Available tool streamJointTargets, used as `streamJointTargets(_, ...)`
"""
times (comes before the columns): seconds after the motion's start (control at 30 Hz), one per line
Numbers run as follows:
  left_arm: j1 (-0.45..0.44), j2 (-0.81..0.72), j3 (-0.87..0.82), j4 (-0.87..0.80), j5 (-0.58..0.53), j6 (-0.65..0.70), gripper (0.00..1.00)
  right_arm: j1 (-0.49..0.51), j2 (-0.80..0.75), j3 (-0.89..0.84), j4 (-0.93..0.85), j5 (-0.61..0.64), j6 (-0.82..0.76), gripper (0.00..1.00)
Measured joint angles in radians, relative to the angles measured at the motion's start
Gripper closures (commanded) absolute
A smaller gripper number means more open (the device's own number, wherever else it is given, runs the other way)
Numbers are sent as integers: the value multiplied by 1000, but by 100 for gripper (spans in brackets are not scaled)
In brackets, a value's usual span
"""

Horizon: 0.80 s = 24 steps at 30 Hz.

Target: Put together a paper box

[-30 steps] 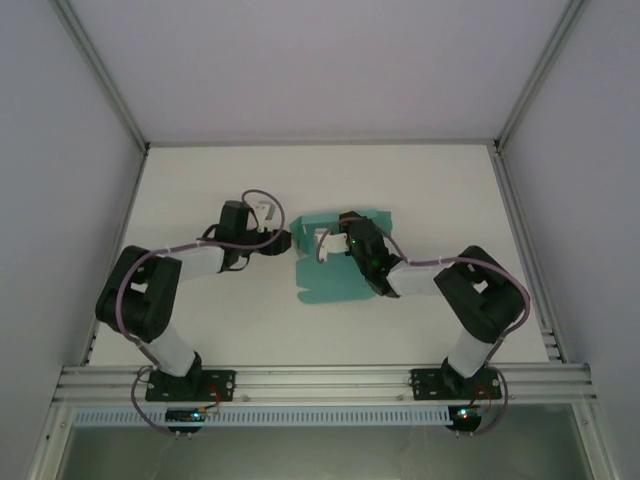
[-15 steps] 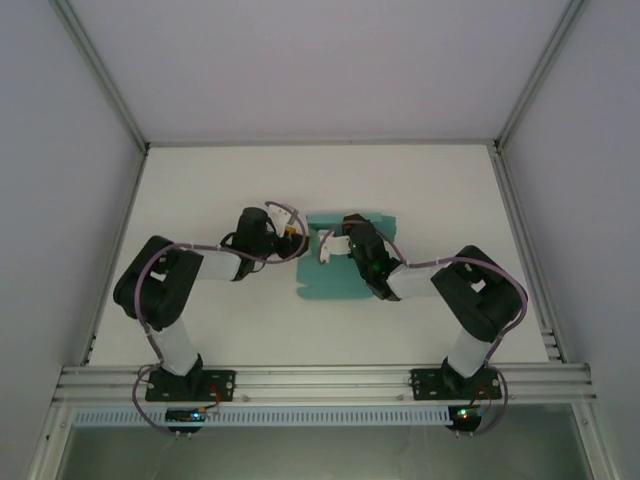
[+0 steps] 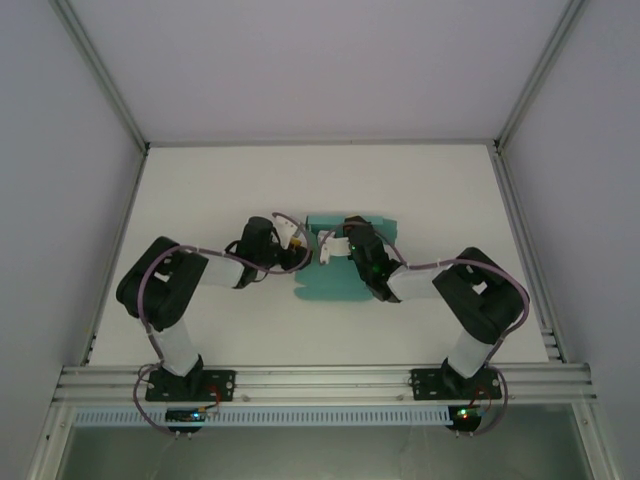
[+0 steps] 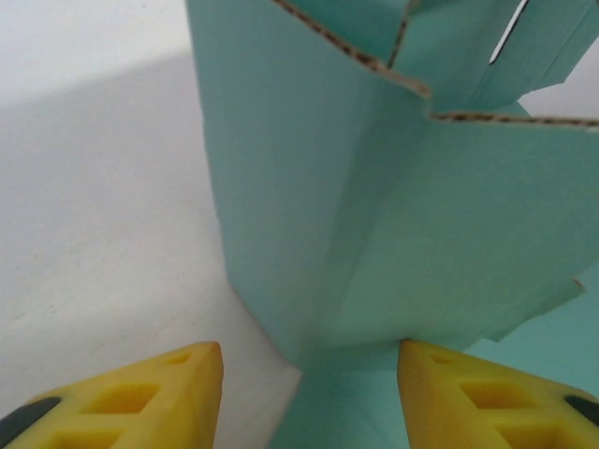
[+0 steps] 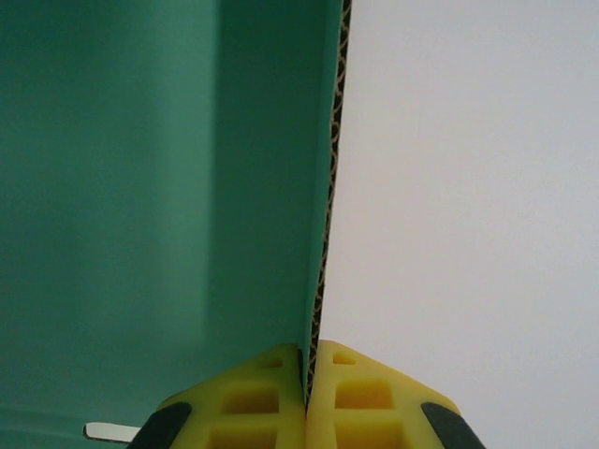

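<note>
The teal paper box (image 3: 328, 286) lies partly folded at the middle of the white table (image 3: 210, 185). My right gripper (image 3: 328, 246) is shut on the corrugated edge of an upright panel of the paper box (image 5: 159, 187); the right gripper (image 5: 307, 379) pinches the card between its yellow pads. My left gripper (image 3: 300, 243) is at the box's left side. Seen from the left wrist, the left gripper (image 4: 309, 374) stands open astride a raised corner of the paper box (image 4: 374, 206). Its right fingertip (image 4: 459, 388) meets the flap's lower edge, while its left fingertip (image 4: 182, 388) stays apart over bare table.
An aluminium rail (image 3: 320, 380) carrying both arm bases runs along the near edge. Slanted frame posts (image 3: 100, 75) and pale walls enclose the table on three sides. Bare white surface stretches to the left, right and far side of the box.
My left arm has swung right until its gripper reached the box's left side, and its jaws have narrowed. The right gripper has kept its hold on the panel, barely moving.
</note>
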Motion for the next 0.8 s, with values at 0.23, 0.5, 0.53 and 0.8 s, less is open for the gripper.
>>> streamJointTargets(0.23, -2, -6, 14, -22, -18, 0, 57, 8, -1, 0, -6, 0, 8, 100)
streamJointTargets(0.5, -23, 0, 100, -64, -76, -3, 70, 21, -4, 0, -7, 27, 29, 100)
streamJointTargets(0.53, -27, 5, 105, -64, -100, -5, 74, 21, -5, 0, -8, 29, 34, 100)
streamJointTargets(0.8, -89, 60, 167, -65, -309, -35, 82, 22, -11, -4, -40, 77, 92, 100)
